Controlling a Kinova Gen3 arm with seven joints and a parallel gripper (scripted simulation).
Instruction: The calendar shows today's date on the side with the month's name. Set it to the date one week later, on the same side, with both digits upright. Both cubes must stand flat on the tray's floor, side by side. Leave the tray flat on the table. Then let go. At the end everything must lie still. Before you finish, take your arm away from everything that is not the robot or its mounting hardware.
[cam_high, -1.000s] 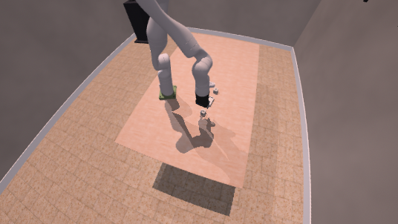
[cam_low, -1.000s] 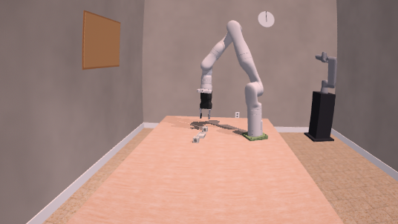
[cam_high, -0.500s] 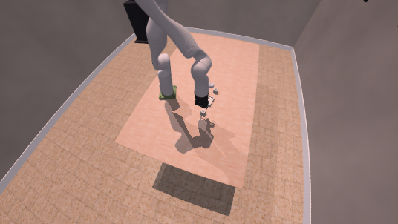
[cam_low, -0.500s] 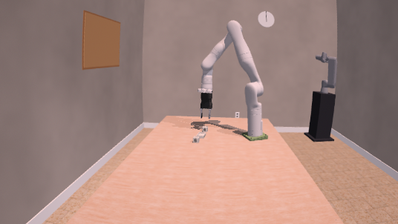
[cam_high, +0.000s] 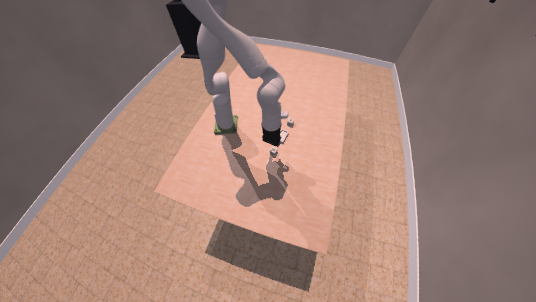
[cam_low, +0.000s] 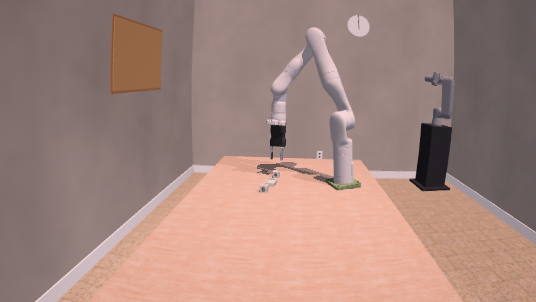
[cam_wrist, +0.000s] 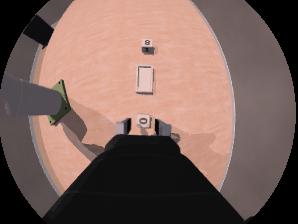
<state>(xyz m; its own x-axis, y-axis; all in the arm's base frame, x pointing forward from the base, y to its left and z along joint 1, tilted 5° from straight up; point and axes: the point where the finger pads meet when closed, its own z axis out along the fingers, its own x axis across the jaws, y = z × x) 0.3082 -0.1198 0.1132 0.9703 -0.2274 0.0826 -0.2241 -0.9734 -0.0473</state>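
Note:
A pale flat tray (cam_high: 284, 135) (cam_low: 271, 182) (cam_wrist: 145, 79) lies on the long table (cam_high: 310, 90) (cam_low: 300, 240) and holds no cubes. One small white cube (cam_high: 273, 151) (cam_low: 275, 174) (cam_wrist: 145, 120) stands on the table just off one end of the tray. A second cube (cam_high: 290, 122) (cam_low: 264, 188) (cam_wrist: 148, 44) stands off the other end. The first cube shows a 0, the second an 8. My gripper (cam_high: 272, 145) (cam_low: 277, 157) (cam_wrist: 143, 124) is open and empty. It points straight down and hangs well above the first cube, which shows between the fingertips in the wrist view.
The arm's base stands on a green plate (cam_high: 226, 125) (cam_low: 343, 184) (cam_wrist: 60, 102) beside the tray. A black pedestal (cam_high: 182, 25) (cam_low: 432, 155) stands on the floor off the table. The table's long edges run on both sides.

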